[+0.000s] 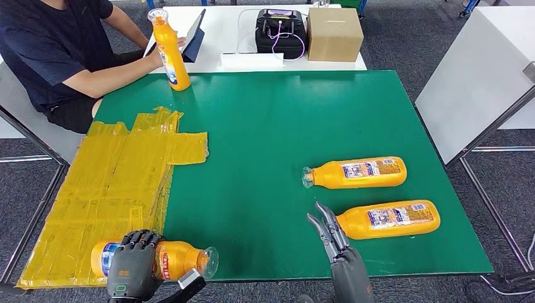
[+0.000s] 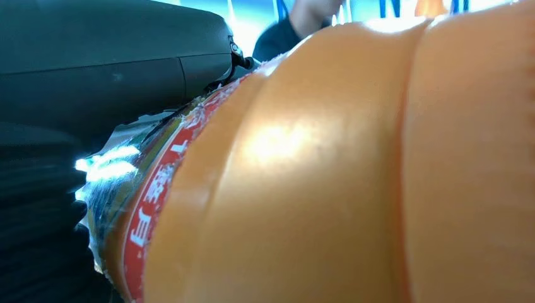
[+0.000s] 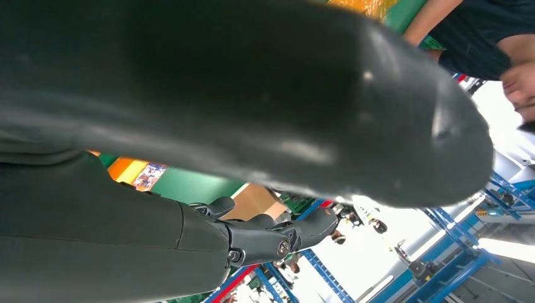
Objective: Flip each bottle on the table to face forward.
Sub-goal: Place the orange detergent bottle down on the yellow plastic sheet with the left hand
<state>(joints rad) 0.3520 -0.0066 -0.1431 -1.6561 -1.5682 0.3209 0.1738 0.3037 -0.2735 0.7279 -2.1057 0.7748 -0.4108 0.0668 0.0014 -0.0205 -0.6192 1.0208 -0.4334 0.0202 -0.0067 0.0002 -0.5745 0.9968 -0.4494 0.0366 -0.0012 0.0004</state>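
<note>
Right hand (image 3: 208,126) thick grey thumb spans the frame; darker fingers (image 3: 277,233) extend toward five o'clock; a person's dark sleeve (image 3: 486,31) at one o'clock

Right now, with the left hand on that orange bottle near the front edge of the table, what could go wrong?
1. The left hand grips the lying orange plastic bottle with the red label close to the green table's front edge; a slip while turning could send it off the table.
2. The right hand hovers open beside the nearer of two label-up orange bottles; a stray move could nudge it into the other lying bottle.
</note>
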